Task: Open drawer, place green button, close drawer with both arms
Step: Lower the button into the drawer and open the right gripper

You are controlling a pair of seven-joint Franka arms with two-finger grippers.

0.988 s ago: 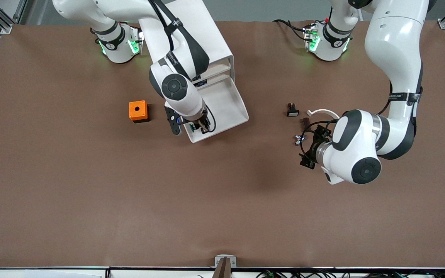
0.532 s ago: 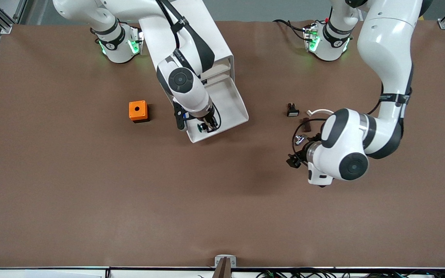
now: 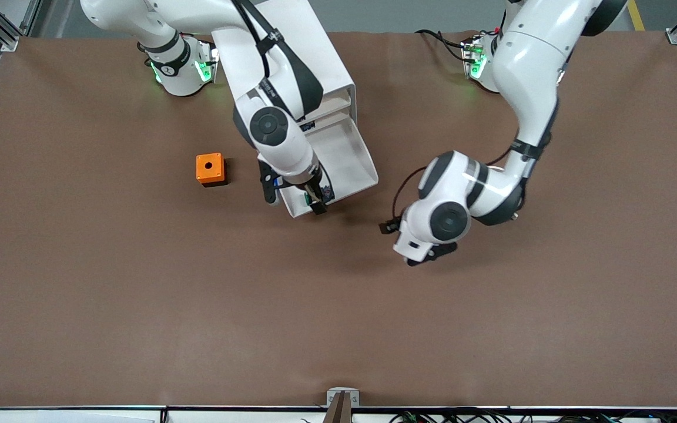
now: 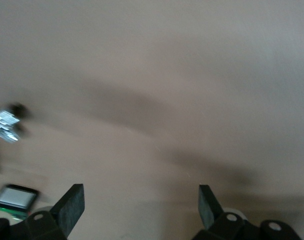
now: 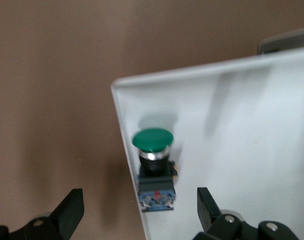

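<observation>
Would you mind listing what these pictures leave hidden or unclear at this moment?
- Front view: the button in the drawer is almost wholly covered by the right gripper above it.
- Front view: the left gripper, over bare table, is hidden under its own wrist.
- Left wrist view: the small metal part and the white-faced switch are blurred, the switch cut off by the gripper.
</observation>
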